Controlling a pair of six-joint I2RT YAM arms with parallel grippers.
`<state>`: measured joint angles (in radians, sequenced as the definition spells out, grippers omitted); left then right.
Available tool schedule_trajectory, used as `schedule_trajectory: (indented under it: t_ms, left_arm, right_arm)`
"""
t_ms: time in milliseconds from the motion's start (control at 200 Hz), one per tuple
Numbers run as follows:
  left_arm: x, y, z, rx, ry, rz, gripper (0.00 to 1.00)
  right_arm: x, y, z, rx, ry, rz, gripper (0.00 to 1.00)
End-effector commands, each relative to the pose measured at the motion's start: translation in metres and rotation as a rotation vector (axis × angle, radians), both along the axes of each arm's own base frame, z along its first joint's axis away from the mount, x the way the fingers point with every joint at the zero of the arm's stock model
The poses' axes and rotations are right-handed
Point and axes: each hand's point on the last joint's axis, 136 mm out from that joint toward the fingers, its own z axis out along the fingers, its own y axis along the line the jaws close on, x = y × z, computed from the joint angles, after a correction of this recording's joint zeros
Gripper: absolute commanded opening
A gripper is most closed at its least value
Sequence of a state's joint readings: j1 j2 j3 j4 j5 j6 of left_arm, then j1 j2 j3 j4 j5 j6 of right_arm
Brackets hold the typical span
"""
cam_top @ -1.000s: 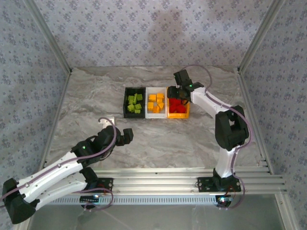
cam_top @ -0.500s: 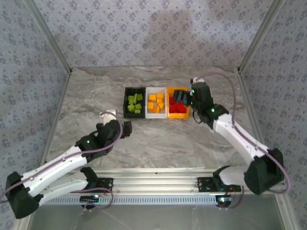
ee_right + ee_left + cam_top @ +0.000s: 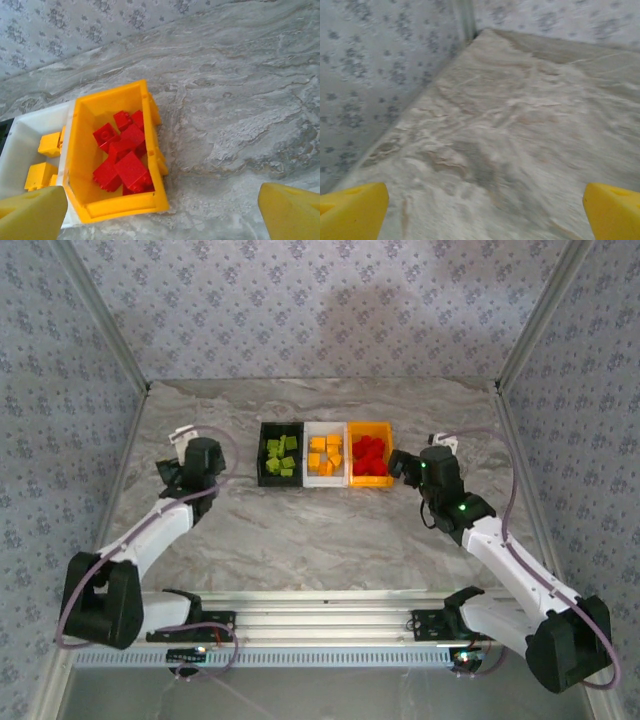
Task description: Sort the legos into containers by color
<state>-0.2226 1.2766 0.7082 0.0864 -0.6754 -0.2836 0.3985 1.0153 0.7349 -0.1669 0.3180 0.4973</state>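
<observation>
Nearest me, I spot no loose brick on the tabletop [image 3: 320, 540] in front of the bins, and both arms have just swung away from the middle. The left claw [image 3: 482, 210] has gone from the near centre out toward the left edge of the tabletop. In its wrist view its yellow fingers stand wide apart with only the marbled surface between them. The right claw [image 3: 161, 210], which hung over the orange-yellow bin [image 3: 120, 206] a second ago, has drawn back to that bin's right side, nearer the right edge. Its fingers too are spread and carry nothing.

Further out, the three bins sit in a touching row in the far half of the tabletop, about mid-width. The black bin [image 3: 264, 455] on the left holds the light green bricks [image 3: 281, 454]. The white bin [image 3: 325, 481] in the middle holds the orange-yellow bricks [image 3: 325, 453], and the orange-yellow bin on the right holds the red bricks [image 3: 125, 160]. I find no stray colour in any of them.

My reading is that the last red brick has been dropped and the sort is finished or as good as finished. The arms are pulling clear, and nothing calls for another pick.
</observation>
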Motion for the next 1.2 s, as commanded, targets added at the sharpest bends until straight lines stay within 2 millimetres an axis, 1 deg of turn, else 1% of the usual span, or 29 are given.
schedule_trajectory:
  t_ms: [0,90,110,145,185,280,320,385,450,565,635,670,715,755,775,795,805,840,875,935,1009,1079,1149,1194]
  left_arm:
    - [0.009,0.017,-0.017,0.05,0.046,-0.028,1.0]
    - [0.015,0.019,-0.032,0.109,0.067,-0.055,1.0]
    - [0.017,0.018,-0.032,0.115,0.047,-0.065,1.0]
    - [0.02,0.016,-0.036,0.112,0.024,-0.085,1.0]
    - [0.024,0.01,-0.042,0.117,0.019,-0.135,1.0]
    - [0.026,0.01,-0.063,0.137,0.068,-0.141,1.0]
    - [0.026,0.011,-0.063,0.147,0.067,-0.132,1.0]
    - [0.028,0.006,-0.061,0.113,0.001,-0.172,1.0]
    - [0.026,0.006,-0.066,0.11,-0.021,-0.174,1.0]
    - [0.024,0.008,-0.068,0.07,-0.033,-0.194,1.0]
    - [0.022,0.006,-0.072,0.018,-0.054,-0.24,1.0]
    - [0.019,0.005,-0.078,-0.017,-0.073,-0.273,1.0]
    - [0.02,0.002,-0.076,0.005,-0.152,-0.302,1.0]
    - [0.018,0.003,-0.085,-0.01,-0.069,-0.292,1.0]
    - [0.02,0.004,-0.083,-0.025,-0.058,-0.287,1.0]
    - [0.022,0.005,-0.078,-0.027,-0.1,-0.294,1.0]
    - [0.022,0.005,-0.078,-0.024,-0.113,-0.291,1.0]
    - [0.019,0.012,-0.079,-0.008,-0.116,-0.246,1.0]
    - [0.017,0.012,-0.082,-0.022,-0.079,-0.24,1.0]
    - [0.018,0.013,-0.079,-0.011,-0.112,-0.237,1.0]
    - [0.018,0.013,-0.08,-0.015,-0.098,-0.238,1.0]
    - [0.017,0.012,-0.081,-0.017,-0.09,-0.241,1.0]
    - [0.017,0.012,-0.081,-0.014,-0.094,-0.242,1.0]
    - [0.018,0.012,-0.08,-0.015,-0.097,-0.242,1.0]
  right_arm:
    - [-0.001,-0.01,0.0,-0.018,-0.014,-0.015,1.0]
    - [-0.002,-0.022,-0.003,-0.028,-0.01,-0.062,1.0]
    - [-0.002,-0.025,-0.005,-0.028,-0.008,-0.079,1.0]
    - [-0.002,-0.03,-0.007,-0.026,-0.003,-0.106,1.0]
    - [-0.003,-0.035,-0.009,-0.025,0.003,-0.126,1.0]
    - [-0.004,-0.044,-0.011,-0.032,0.012,-0.153,1.0]
    - [-0.004,-0.047,-0.012,-0.036,0.013,-0.162,1.0]
    - [-0.004,-0.051,-0.011,-0.037,-0.002,-0.172,1.0]
    - [-0.001,-0.051,-0.009,-0.042,-0.024,-0.15,1.0]
    - [0.006,-0.036,-0.006,-0.073,-0.064,-0.029,1.0]
    - [0.008,-0.03,-0.004,-0.09,-0.105,0.015,1.0]
    - [0.008,-0.03,-0.003,-0.099,-0.12,0.02,1.0]
    - [0.008,-0.032,-0.002,-0.119,-0.139,0.021,1.0]
    - [0.007,-0.035,-0.002,-0.144,-0.146,0.019,1.0]
    - [0.006,-0.036,-0.002,-0.156,-0.148,0.015,1.0]
    - [0.006,-0.038,-0.002,-0.167,-0.149,0.012,1.0]
    - [0.006,-0.039,-0.003,-0.172,-0.149,0.01,1.0]
    - [0.006,-0.042,-0.003,-0.19,-0.15,0.003,1.0]
    - [0.007,-0.045,-0.004,-0.204,-0.146,-0.011,1.0]
    - [0.008,-0.055,-0.005,-0.231,-0.151,-0.045,1.0]
    - [0.013,-0.07,-0.004,-0.278,-0.162,-0.086,1.0]
    - [0.017,-0.089,-0.006,-0.34,-0.16,-0.122,1.0]
    - [0.02,-0.103,-0.018,-0.361,-0.152,-0.13,1.0]
    - [0.022,-0.106,-0.027,-0.354,-0.16,-0.11,1.0]
